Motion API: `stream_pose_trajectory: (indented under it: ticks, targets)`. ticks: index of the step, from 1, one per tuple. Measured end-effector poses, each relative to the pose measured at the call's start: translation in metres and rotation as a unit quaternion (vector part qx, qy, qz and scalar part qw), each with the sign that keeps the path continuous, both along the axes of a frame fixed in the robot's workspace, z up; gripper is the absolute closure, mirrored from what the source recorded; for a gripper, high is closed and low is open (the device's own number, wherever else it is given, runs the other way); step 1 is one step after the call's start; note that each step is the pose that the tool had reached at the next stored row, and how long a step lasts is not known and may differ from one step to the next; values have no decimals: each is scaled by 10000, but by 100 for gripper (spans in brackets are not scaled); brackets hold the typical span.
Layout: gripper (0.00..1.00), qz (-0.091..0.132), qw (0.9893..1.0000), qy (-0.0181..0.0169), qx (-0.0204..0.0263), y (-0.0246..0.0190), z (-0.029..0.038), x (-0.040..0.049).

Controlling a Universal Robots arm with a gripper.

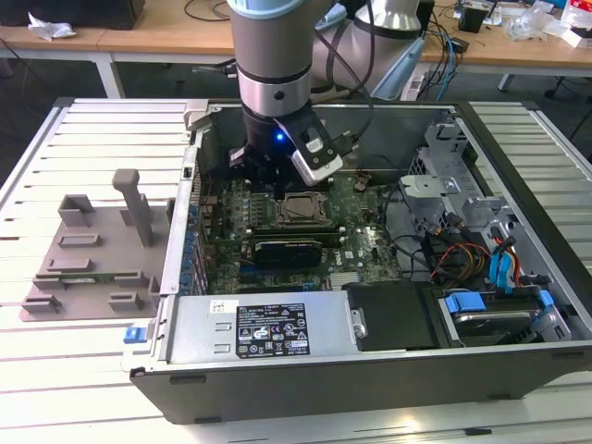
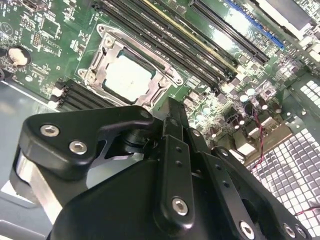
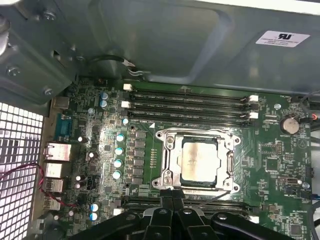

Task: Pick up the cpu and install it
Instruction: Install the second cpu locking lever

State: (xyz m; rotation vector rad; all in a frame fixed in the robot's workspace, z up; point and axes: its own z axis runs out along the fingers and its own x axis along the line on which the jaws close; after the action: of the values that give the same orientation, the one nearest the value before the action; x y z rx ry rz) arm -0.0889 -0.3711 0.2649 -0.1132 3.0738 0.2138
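The cpu [image 3: 199,159] lies seated inside the motherboard socket [image 3: 167,165]. Just beside the socket, the gripper [image 3: 172,197] hangs with fingers pressed together, holding nothing; placement looks done, so latching seems outstanding.

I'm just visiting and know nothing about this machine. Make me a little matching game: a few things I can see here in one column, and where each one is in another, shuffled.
Things:
1. cpu
2. end effector
3. grey fixture plate
4. coin battery

Places:
A. on the slatted table, outside the computer case
B. lying in the metal-framed socket
C. hovering over the motherboard beside the socket
D. on the green board, apart from the socket

Pairs: 1-B, 2-C, 3-A, 4-D
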Motion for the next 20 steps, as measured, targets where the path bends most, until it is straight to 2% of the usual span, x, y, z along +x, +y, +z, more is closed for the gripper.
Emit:
stream_pose_trajectory:
  ticks: [2, 8, 12, 16, 20]
  targets:
    - [89, 1, 10000, 1, -1, 0, 1, 21]
    - [89, 0, 10000, 5, 0, 0, 1, 255]
    - [89, 0, 10000, 14, -1, -3, 1, 341]
    - [89, 1, 9999, 104, -65, -116, 0, 348]
    - [89, 0, 9999, 143, -69, -178, -38, 347]
